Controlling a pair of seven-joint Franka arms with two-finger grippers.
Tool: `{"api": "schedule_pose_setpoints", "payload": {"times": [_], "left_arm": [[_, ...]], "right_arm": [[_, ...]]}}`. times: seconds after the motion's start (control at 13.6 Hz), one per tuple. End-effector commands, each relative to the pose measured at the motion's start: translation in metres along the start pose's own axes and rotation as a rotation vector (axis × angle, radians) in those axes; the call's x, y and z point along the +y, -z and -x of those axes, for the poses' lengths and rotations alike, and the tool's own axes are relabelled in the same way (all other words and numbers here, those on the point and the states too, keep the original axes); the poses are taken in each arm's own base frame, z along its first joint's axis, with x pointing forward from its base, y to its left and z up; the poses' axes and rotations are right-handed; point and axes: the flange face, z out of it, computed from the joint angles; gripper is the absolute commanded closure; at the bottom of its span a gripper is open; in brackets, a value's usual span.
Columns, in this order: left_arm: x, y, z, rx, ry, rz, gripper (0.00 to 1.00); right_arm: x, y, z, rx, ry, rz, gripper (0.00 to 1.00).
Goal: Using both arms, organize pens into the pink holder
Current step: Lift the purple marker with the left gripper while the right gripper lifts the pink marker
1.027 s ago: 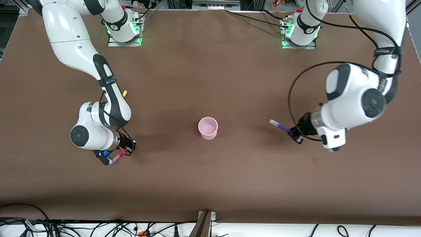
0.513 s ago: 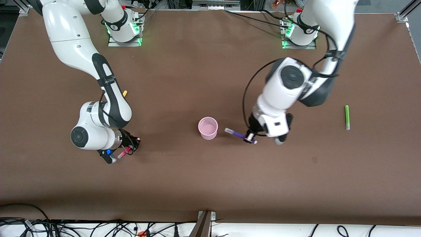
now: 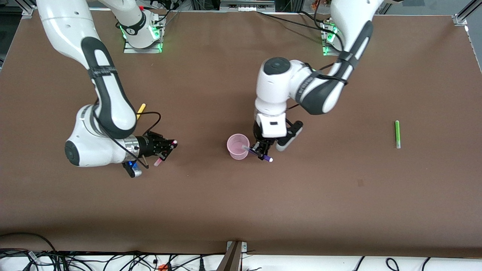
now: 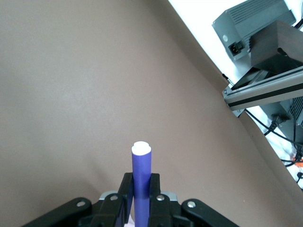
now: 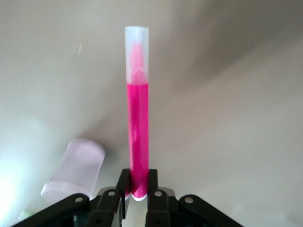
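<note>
While the left arm bends down from its base over mid-table, the left gripper (image 3: 260, 152) hangs just beside the pink holder (image 3: 238, 146), jaws clenched on the purple pen (image 3: 258, 153), whose one end reaches over the holder's rim. The right gripper (image 3: 162, 149), pointing sideways above the table toward mid-table, clamps the magenta pen (image 3: 159, 161). Four pens show: these two, one yellow pen (image 3: 140, 109) peeking out beside the right arm's forearm, and one green pen (image 3: 397, 134) lying toward the left arm's end. One holder stands mid-table.
</note>
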Motion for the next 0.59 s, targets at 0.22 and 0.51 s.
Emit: {"api": "schedule_pose_setpoints", "payload": {"times": [0.22,0.51], "left_arm": [[-0.007,-0.011,0.052,0.149,-0.012,0.024,1.0],[-0.018,-0.025,0.078,0.158,-0.046,-0.02,1.0]], "right_arm": [[-0.006,0.026,0.054,-0.325,-0.011,-0.136,1.0],[-0.013,0.018,0.057,-0.456,-0.039,-0.217,1.0]]}}
